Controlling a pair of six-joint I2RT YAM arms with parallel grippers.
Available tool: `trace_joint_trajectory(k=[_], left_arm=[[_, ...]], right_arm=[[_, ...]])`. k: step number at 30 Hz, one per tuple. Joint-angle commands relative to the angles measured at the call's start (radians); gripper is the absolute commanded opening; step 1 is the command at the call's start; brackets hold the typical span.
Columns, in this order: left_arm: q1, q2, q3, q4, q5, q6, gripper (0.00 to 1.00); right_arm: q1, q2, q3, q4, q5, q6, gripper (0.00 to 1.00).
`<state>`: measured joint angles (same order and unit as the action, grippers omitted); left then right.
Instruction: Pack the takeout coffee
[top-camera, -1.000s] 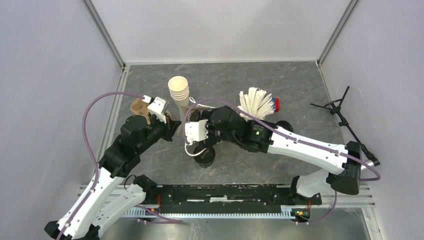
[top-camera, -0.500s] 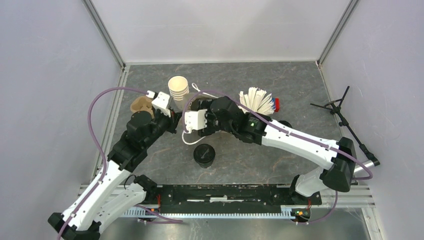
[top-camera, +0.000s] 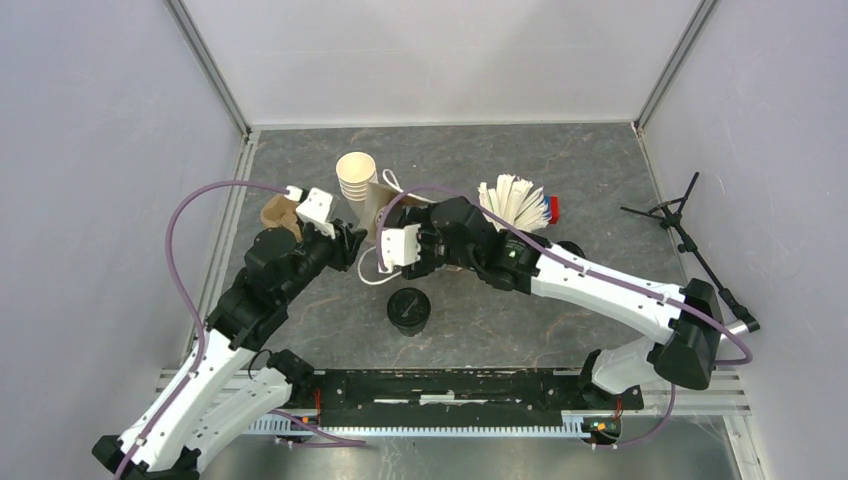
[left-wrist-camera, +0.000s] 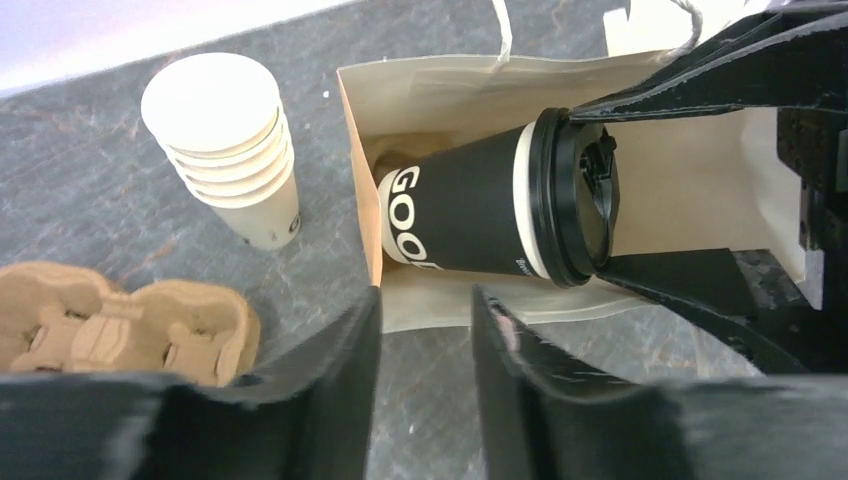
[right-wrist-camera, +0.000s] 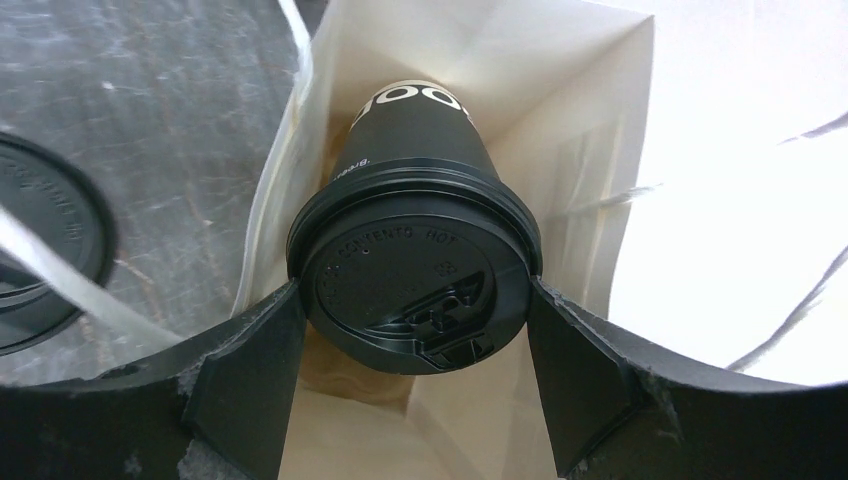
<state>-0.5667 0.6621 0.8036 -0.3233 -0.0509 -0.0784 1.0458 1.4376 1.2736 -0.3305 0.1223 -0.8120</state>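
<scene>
My right gripper (top-camera: 385, 232) (right-wrist-camera: 415, 300) is shut on a takeout coffee cup (left-wrist-camera: 480, 215) (right-wrist-camera: 415, 275), black-sleeved with a cream band and a black lid. It holds the cup by the lid, lying sideways inside the open brown paper bag (top-camera: 378, 200) (left-wrist-camera: 450, 90) (right-wrist-camera: 600, 150). My left gripper (top-camera: 352, 243) (left-wrist-camera: 425, 295) is open and empty, its tips just short of the bag's near edge. A second lidded coffee cup (top-camera: 408, 310) stands on the table nearer the arm bases; its lid shows at the left of the right wrist view (right-wrist-camera: 40, 250).
A stack of lidless cream cups (top-camera: 357, 178) (left-wrist-camera: 225, 150) stands left of the bag. A brown cardboard cup carrier (top-camera: 278, 212) (left-wrist-camera: 120, 330) lies further left. A cup of white sticks (top-camera: 512, 205) stands right of the bag. A black stand (top-camera: 680, 215) is at the far right.
My right gripper has stayed at the bag with the cup. My left gripper has shifted slightly back.
</scene>
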Motion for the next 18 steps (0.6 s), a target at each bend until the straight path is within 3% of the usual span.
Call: trace_joint_trajectory(k=[1, 3, 9, 18], left_arm=[[0.004, -0.019, 0.124, -0.193, -0.024, -0.051, 0.54], [0.004, -0.019, 0.179, -0.282, -0.011, -0.054, 0.63], [0.002, 0.045, 0.281, -0.465, -0.004, -0.099, 0.65], [0.004, 0.107, 0.232, -0.391, 0.055, -0.162, 0.72]], right_arm=[[0.026, -0.065, -0.037, 0.030, -0.095, 0.021, 0.79], [0.035, -0.082, -0.055, 0.031, -0.099, 0.030, 0.79], [0.052, -0.122, -0.090, 0.009, -0.104, 0.055, 0.79], [0.072, -0.180, -0.149, -0.019, -0.058, 0.083, 0.79]])
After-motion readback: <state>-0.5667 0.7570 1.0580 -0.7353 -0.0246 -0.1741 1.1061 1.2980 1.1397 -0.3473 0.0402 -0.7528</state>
